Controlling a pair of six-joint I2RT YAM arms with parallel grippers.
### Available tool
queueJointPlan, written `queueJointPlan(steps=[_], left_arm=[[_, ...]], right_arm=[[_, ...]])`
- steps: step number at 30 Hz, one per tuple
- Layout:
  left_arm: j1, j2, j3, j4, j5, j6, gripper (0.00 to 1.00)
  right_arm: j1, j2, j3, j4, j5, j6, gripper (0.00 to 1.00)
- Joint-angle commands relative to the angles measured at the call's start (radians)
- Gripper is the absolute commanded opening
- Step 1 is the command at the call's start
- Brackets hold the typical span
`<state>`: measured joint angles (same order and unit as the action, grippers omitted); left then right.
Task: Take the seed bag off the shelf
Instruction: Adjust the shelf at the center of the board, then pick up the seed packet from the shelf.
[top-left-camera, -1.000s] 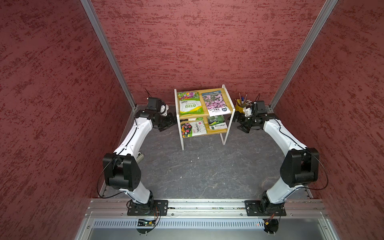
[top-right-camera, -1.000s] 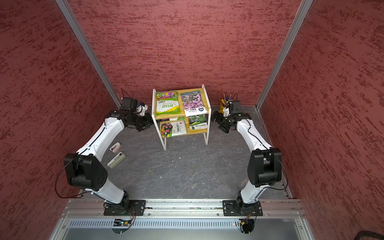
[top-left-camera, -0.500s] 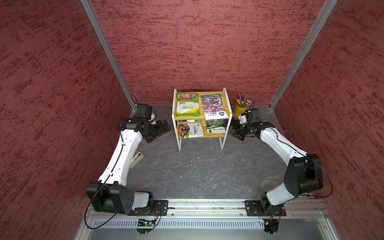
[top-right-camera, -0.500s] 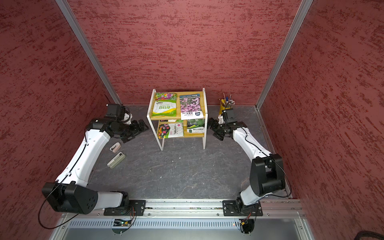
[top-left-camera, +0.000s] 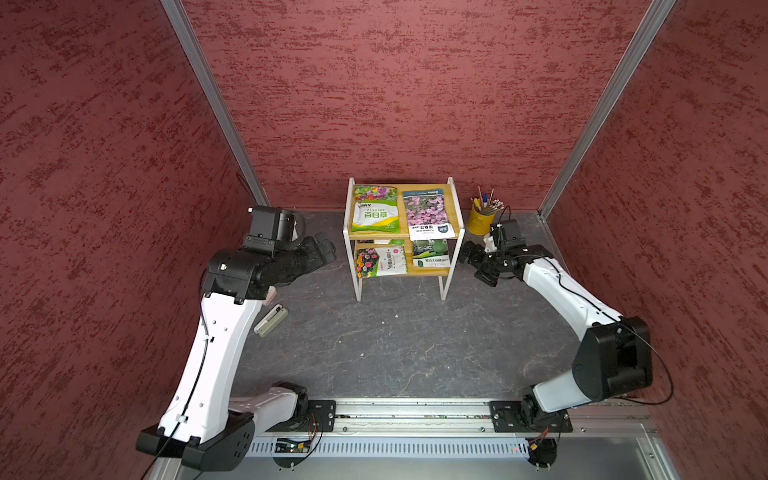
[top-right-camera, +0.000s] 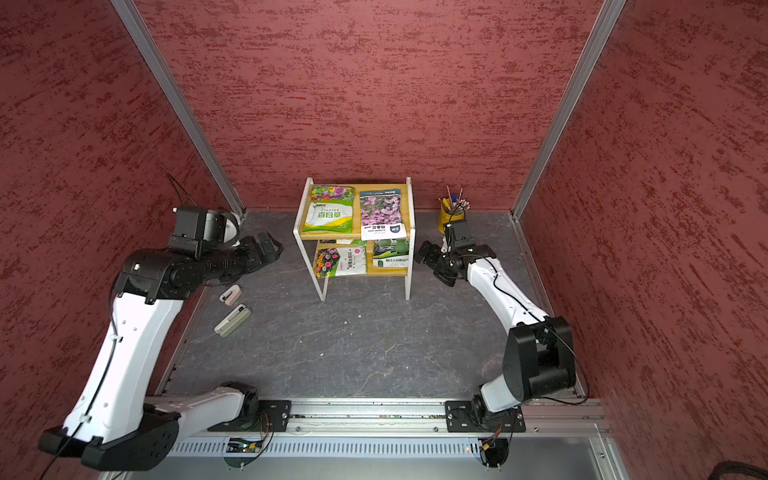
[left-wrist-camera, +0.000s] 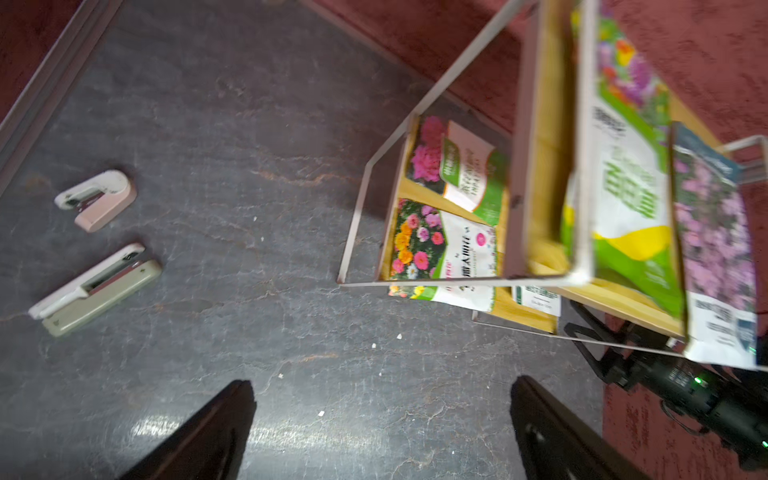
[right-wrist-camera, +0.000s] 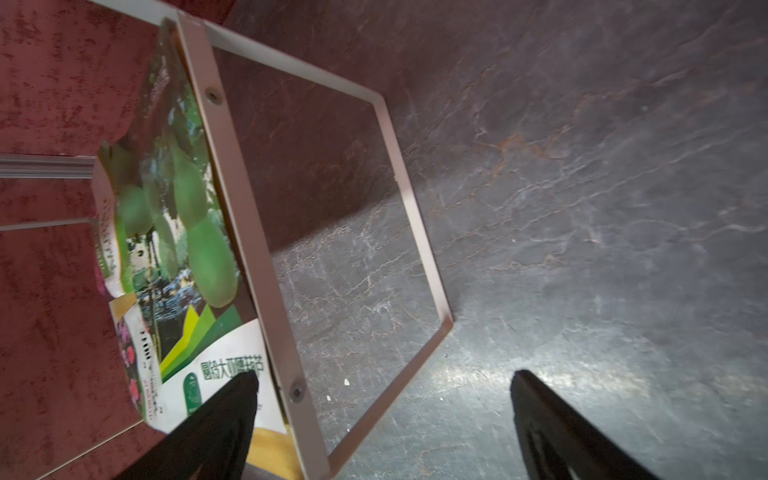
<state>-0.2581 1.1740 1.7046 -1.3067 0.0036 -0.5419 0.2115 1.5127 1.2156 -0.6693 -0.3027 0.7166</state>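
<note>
Bright, sharp top views; wrist views blurred, glare on floor (left-wrist-camera: 286, 432).

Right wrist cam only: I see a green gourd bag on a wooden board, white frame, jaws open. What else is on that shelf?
Observer: Two bags lie on the top board: a green Zinnias bag and a purple-flower bag.
Operator: Left arm?
Observer: The left gripper hangs on the other side of the shelf, jaws open, empty.
Operator: Obstacles near me?
Observer: A yellow pencil cup stands on the floor close beside the right gripper.
</note>
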Motion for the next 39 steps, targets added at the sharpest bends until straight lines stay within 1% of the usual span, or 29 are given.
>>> queueJointPlan(steps=[1,3,5,8,10,11,14,16,19,21,25,28,33,39], left_arm=[[-0.02,-0.015,0.056,-0.048,-0.102,0.019,1.0],[-0.024,-0.007,0.086,-0.045,-0.091,0.007,1.0],[-0.028,0.007,0.116,-0.05,-0.084,-0.049,1.0],[-0.04,0.042,0.169,-0.008,-0.025,-0.118,1.0],[-0.063,0.078,0.215,0.064,0.032,-0.125,1.0],[-0.072,0.107,0.25,0.085,0.059,-0.124,1.0],[-0.105,0.255,0.428,0.102,0.139,-0.093,1.0],[-0.144,0.387,0.613,0.067,0.152,-0.054,1.0],[-0.169,0.566,0.856,0.013,0.193,-0.039,1.0],[-0.18,0.644,0.936,0.009,0.215,-0.046,1.0],[-0.207,0.72,0.934,0.008,0.203,-0.052,1.0],[-0.232,0.74,0.899,0.02,0.186,-0.039,1.0],[-0.249,0.728,0.791,0.064,0.171,-0.055,1.0],[-0.256,0.701,0.695,0.052,0.131,-0.051,1.0]], right_arm=[[-0.015,-0.027,0.015,-0.055,0.066,-0.04,0.99],[-0.018,-0.031,0.0,-0.049,0.065,-0.038,0.98],[-0.018,-0.037,-0.012,-0.046,0.063,-0.033,0.99],[-0.019,-0.048,-0.031,-0.041,0.051,-0.031,0.99],[-0.019,-0.051,-0.047,-0.034,0.042,-0.032,0.98],[-0.019,-0.077,-0.055,-0.034,0.042,-0.035,0.99],[-0.024,-0.105,-0.072,-0.043,0.043,-0.052,0.99],[-0.035,-0.121,-0.081,-0.052,0.035,-0.058,0.98],[-0.051,-0.141,-0.094,-0.056,0.008,-0.062,0.98],[-0.053,-0.15,-0.097,-0.064,0.001,-0.069,0.99],[-0.058,-0.171,-0.102,-0.09,0.002,-0.092,0.98],[-0.06,-0.188,-0.11,-0.099,-0.004,-0.096,0.99],[-0.062,-0.211,-0.136,-0.087,-0.008,-0.095,0.99],[-0.072,-0.22,-0.155,-0.079,-0.012,-0.095,0.98]])
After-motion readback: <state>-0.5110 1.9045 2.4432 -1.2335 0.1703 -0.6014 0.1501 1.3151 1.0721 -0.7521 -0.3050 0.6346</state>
